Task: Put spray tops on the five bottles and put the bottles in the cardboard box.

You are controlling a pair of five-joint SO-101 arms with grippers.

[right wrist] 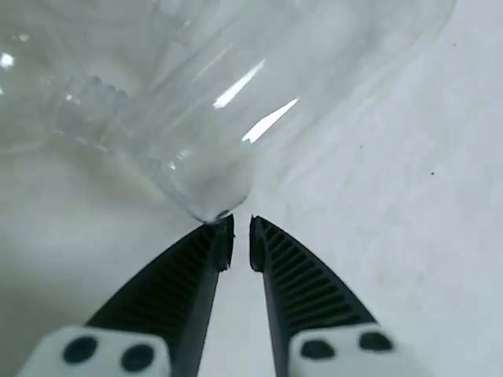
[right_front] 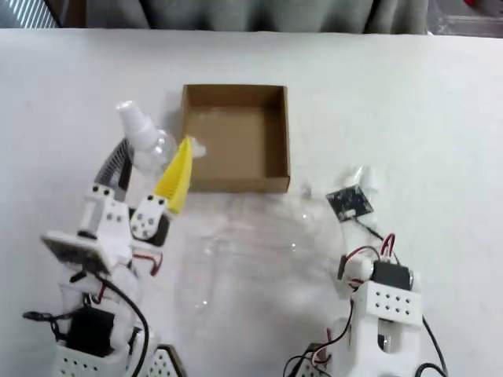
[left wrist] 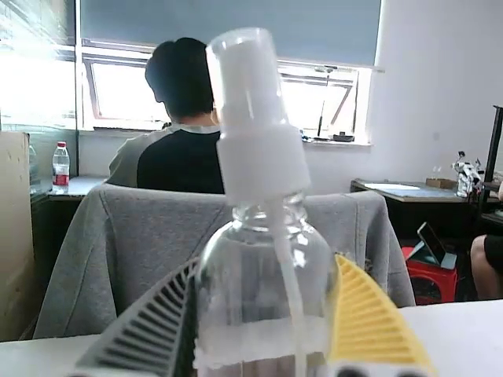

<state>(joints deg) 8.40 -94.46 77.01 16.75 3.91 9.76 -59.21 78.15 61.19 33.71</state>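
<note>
My left gripper (right_front: pixel 156 151) is shut on a clear bottle (left wrist: pixel 267 290) that carries a white spray top (left wrist: pixel 255 118). It holds the bottle between its grey finger and its yellow finger (right_front: pixel 177 177), just left of the cardboard box (right_front: pixel 236 185). The box is open-topped, and I see nothing in it. My right gripper (right wrist: pixel 236 236) is low over the table with its black fingers almost touching and nothing between them. Its tips sit right at the end of a clear bottle (right wrist: pixel 196 102) lying on its side. More clear bottles (right_front: pixel 251 236) show faintly on the table in front of the box.
The white table (right_front: pixel 409 102) stretches wide behind and to the right of the box. The right arm's base (right_front: pixel 385 306) and the left arm's base (right_front: pixel 86 330) stand at the near edge, with cables around them.
</note>
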